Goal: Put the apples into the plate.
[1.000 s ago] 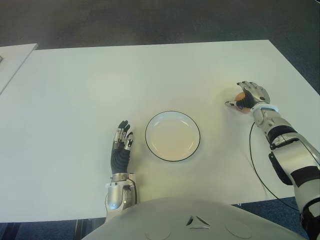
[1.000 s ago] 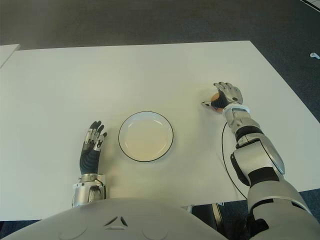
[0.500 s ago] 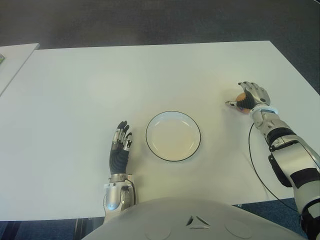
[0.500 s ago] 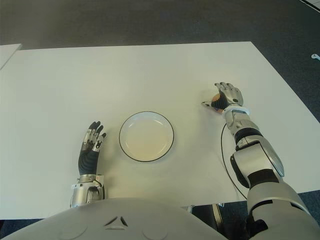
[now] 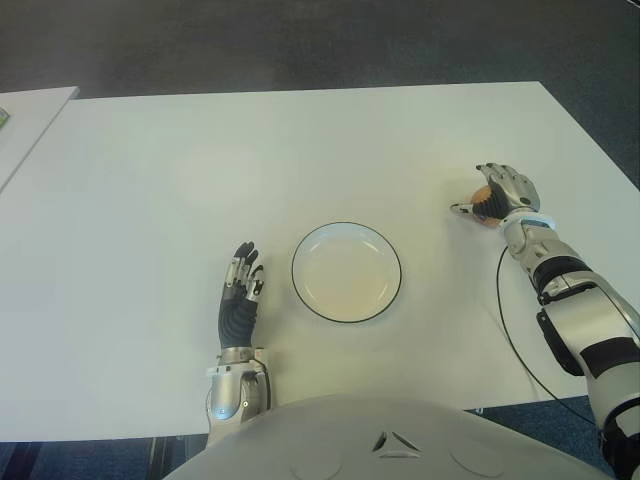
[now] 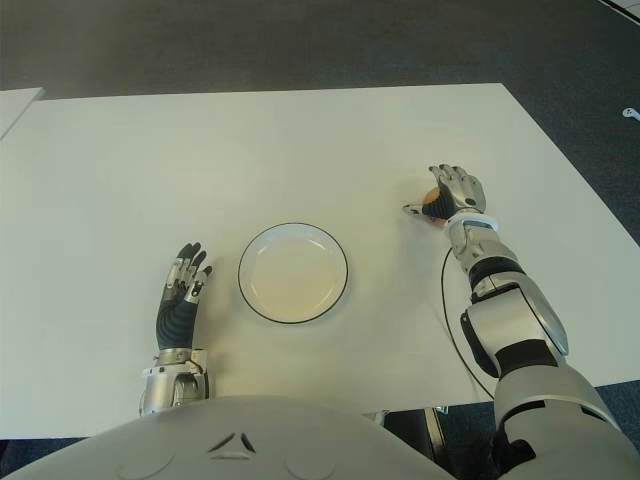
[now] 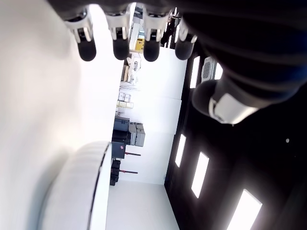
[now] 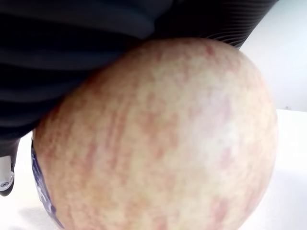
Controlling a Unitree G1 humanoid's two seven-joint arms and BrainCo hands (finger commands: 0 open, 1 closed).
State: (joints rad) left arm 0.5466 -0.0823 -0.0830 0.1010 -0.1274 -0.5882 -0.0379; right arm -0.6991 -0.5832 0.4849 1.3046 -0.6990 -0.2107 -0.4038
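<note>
A round white plate with a dark rim sits on the white table, near the front middle. To its right, near the table's right side, my right hand is open around a red-and-yellow apple. In the right wrist view the apple fills the frame, pressed against the dark palm. My left hand shows just left of the plate, fingers straight and spread, holding nothing. Its fingertips show mostly against the room beyond the table in the left wrist view.
A black cable runs along the table beside my right forearm. The edge of a second white table shows at the far left. Dark carpet lies beyond the table's far and right edges.
</note>
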